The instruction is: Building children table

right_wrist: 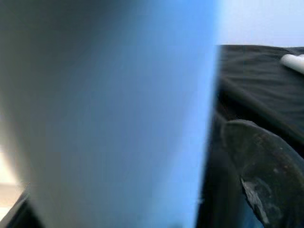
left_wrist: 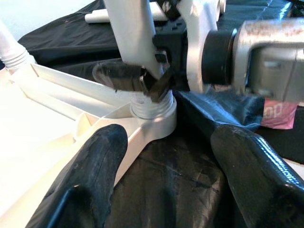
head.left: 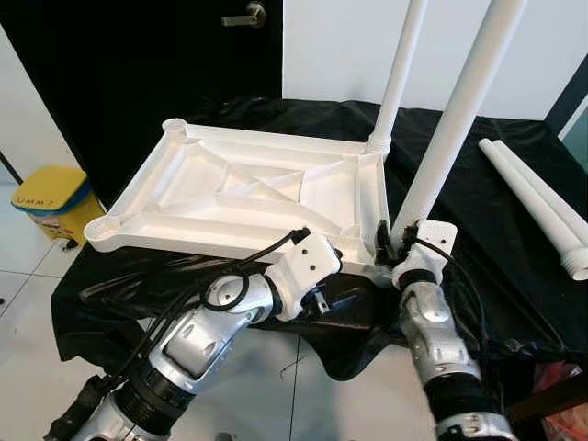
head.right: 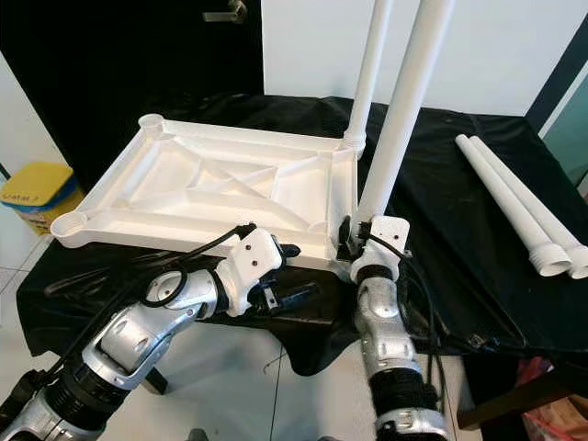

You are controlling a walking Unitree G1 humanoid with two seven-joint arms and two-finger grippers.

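Note:
A white table top (head.left: 184,197) lies upside down on a black-draped table (head.left: 514,156). One white leg (head.left: 400,73) stands in its far right corner. A second leg (head.left: 455,119) stands upright in the near right corner socket (left_wrist: 153,116). My right gripper (head.left: 397,241) is open around the base of this leg, just above the socket; one finger (right_wrist: 261,166) shows beside the leg (right_wrist: 114,114). My left gripper (head.right: 292,274) hangs open at the table top's front edge, close to that corner, fingers (left_wrist: 95,180) spread to either side of the socket with nothing held.
Two loose white legs (head.left: 542,207) lie side by side on the cloth at the right. A yellow bin (head.left: 50,202) stands on the floor at the left. A black door with a handle (head.left: 246,16) is behind the table.

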